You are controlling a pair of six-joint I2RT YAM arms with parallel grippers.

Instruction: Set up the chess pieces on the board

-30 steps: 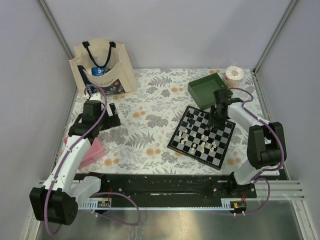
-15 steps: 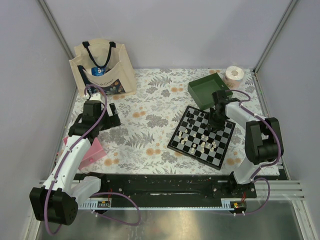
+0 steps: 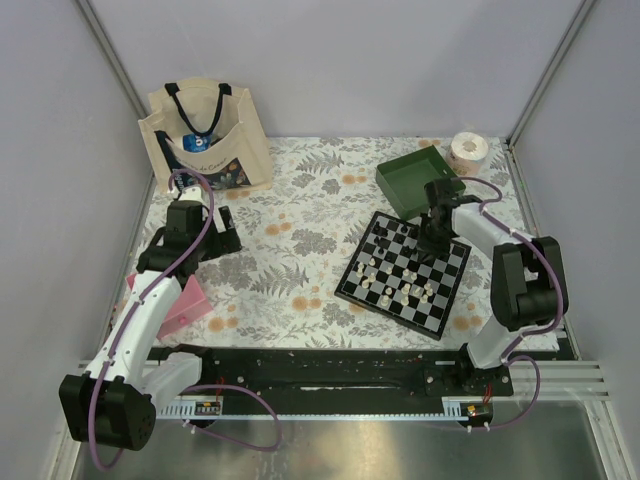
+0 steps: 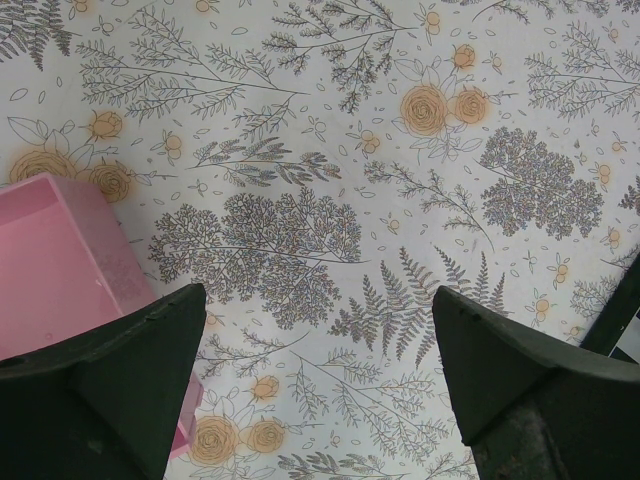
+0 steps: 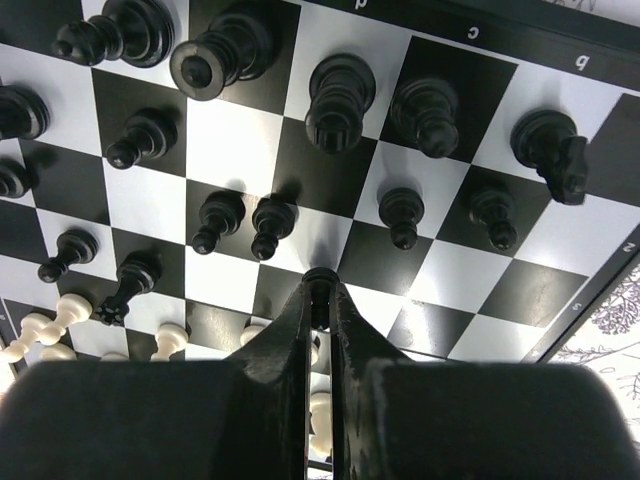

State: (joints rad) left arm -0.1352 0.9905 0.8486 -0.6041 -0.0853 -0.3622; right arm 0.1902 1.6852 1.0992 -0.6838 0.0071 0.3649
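The checkered board [image 3: 385, 305] lies right of centre, tilted, with black chess pieces [image 3: 398, 236] at its far end and cream-white ones [image 3: 408, 293] nearer me. My right gripper [image 3: 436, 241] hangs over the board's far right part. In the right wrist view its fingertips [image 5: 320, 290] are shut on a small black pawn [image 5: 320, 276] standing on the board [image 5: 470, 270], just below a row of black pawns [image 5: 242, 222]. White pieces [image 5: 60, 315] stand at the lower left. My left gripper [image 4: 320, 330] is open over the floral cloth, holding nothing.
A green tray [image 3: 415, 180] sits just beyond the board, with a tape roll [image 3: 468, 150] behind it. A canvas tote bag [image 3: 205, 140] stands at the back left. A pink box [image 3: 180, 300] [image 4: 60, 260] lies beside the left arm.
The right gripper's fingers have closed on the black pawn, after shifting slightly over the board. The left arm has not moved.
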